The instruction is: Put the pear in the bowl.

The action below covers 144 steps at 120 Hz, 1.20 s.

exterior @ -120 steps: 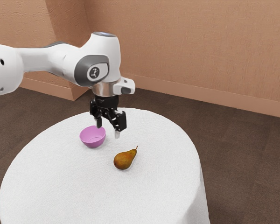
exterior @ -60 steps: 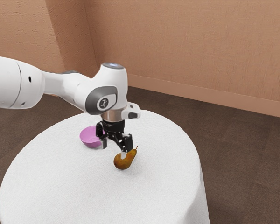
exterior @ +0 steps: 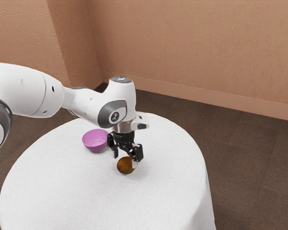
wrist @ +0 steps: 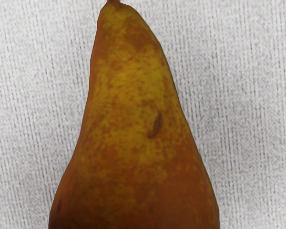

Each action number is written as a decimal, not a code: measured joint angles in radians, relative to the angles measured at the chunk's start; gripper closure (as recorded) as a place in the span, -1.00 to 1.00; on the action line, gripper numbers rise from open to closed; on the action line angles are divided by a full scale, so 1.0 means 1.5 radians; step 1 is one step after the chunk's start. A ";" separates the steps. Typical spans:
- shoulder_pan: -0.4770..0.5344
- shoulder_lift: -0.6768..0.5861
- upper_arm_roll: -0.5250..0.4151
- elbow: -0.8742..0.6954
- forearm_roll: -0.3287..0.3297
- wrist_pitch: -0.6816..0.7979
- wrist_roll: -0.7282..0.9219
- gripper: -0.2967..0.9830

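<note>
The pear (exterior: 125, 166) lay on the table (exterior: 62, 187), beneath the gripper (exterior: 126, 160). The grasp appeared in hand; the next move called for closing on the pear, then lifting. The fingers stood apart, gripping nothing; contact was unclear. The bowl (exterior: 94, 140) sat farther off, toward the exterior view's left.

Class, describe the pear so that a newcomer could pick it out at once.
On the round, white-covered table, look beneath the black gripper. The pear there is brownish orange with yellow patches, tapering to a stem, unlike the hollow pink bowl nearby.
</note>
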 joint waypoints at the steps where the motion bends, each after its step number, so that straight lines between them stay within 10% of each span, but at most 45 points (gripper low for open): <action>1: 0.000 0.001 0.000 0.001 -0.001 0.001 0.001 -0.54; 63: 0.002 0.056 0.000 0.007 -0.018 0.030 0.032 -0.52; 144: 0.003 0.017 0.000 0.012 -0.006 0.032 0.037 0.06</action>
